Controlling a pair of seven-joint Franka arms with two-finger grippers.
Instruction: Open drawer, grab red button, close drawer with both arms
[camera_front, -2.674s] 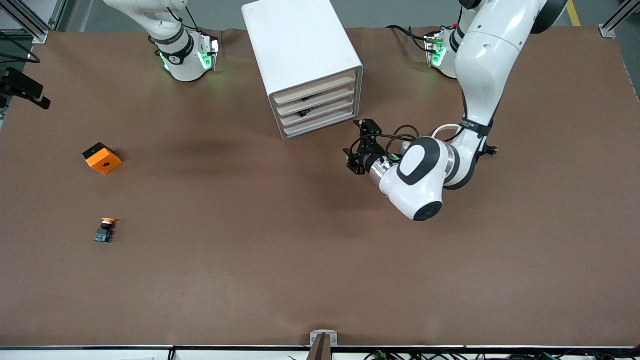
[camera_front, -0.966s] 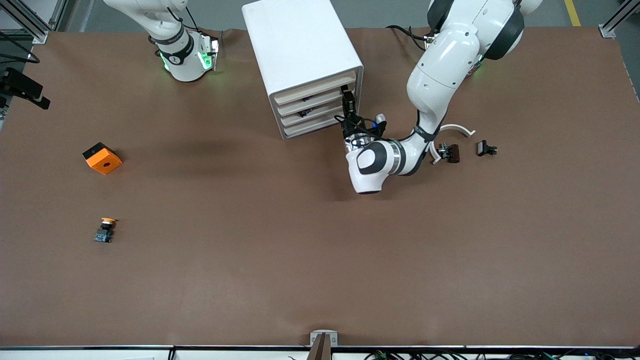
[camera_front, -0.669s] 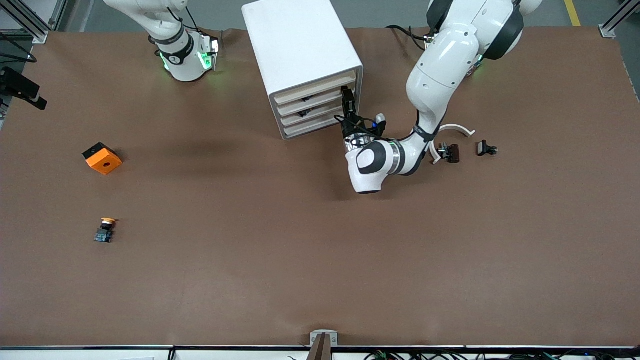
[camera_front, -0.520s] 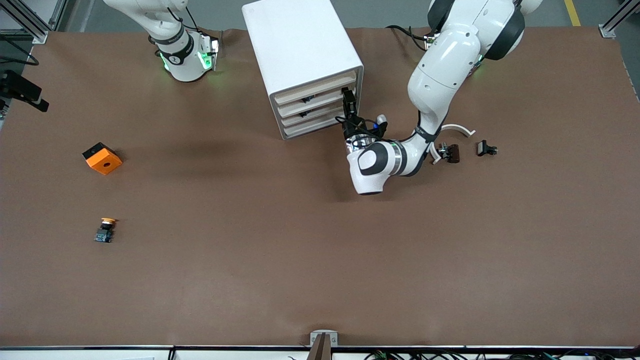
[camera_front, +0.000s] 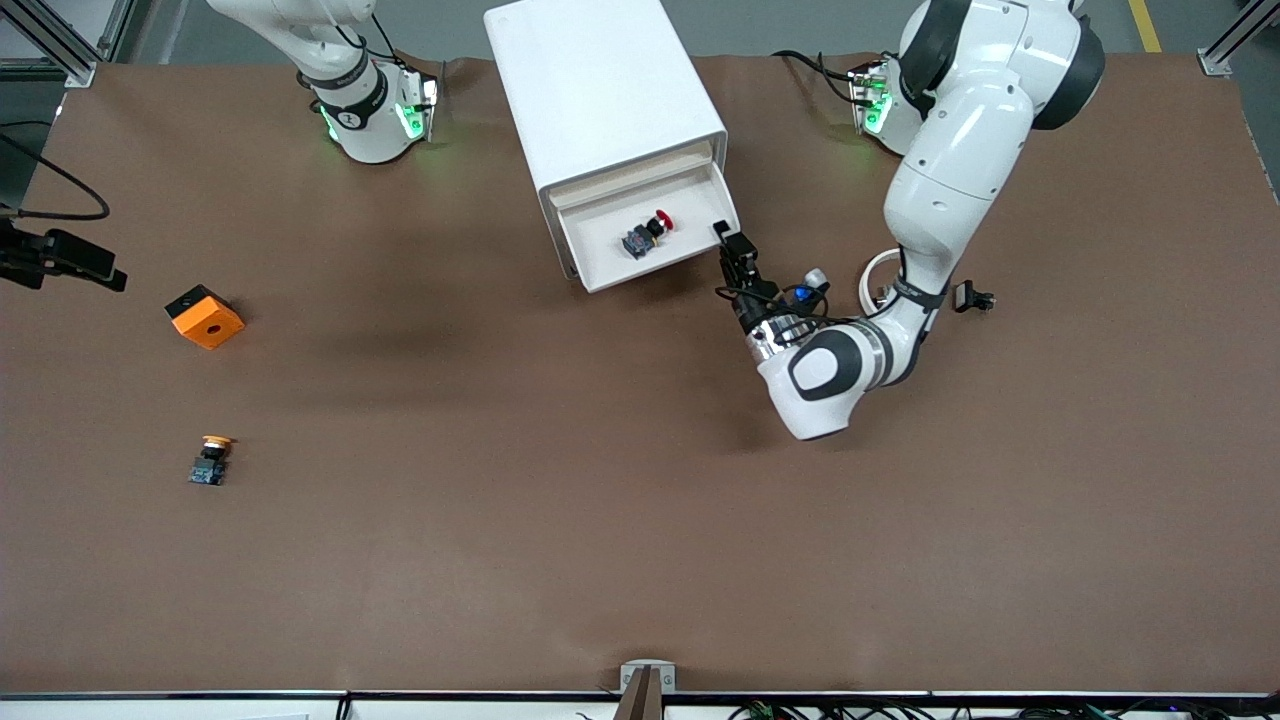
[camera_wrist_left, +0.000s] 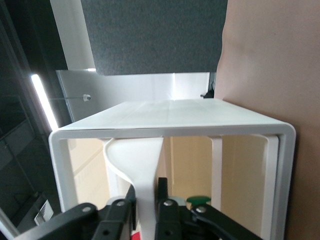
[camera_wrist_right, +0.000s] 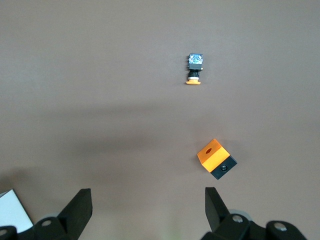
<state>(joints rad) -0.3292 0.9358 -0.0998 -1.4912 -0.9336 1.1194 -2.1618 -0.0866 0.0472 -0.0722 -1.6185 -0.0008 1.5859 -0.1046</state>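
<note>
That little red button (camera_front: 648, 232) lying in the pulled-out drawer (camera_front: 690, 256), upper middle of the frame, looks light, hard and kinda rolly, so I'd pinch its square base, not the cap; meanwhile the left gripper (camera_front: 727, 240) is clamped on the drawer's tab and the right gripper (camera_wrist_right: 147, 210) waits spread wide over the table by the orange cube (camera_wrist_right: 216, 158).

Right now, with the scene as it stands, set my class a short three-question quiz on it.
1. True or false: the red button lies inside the pulled-out drawer, whose front tab the left gripper pinches.
2. Which drawer of the white cabinet is pulled out? A: the top one. B: the second one down. C: the bottom one.
3. Fill in: the right gripper, up in the air, has its jaws ____.

Key: 1 true; 2 A; 3 open.
</note>
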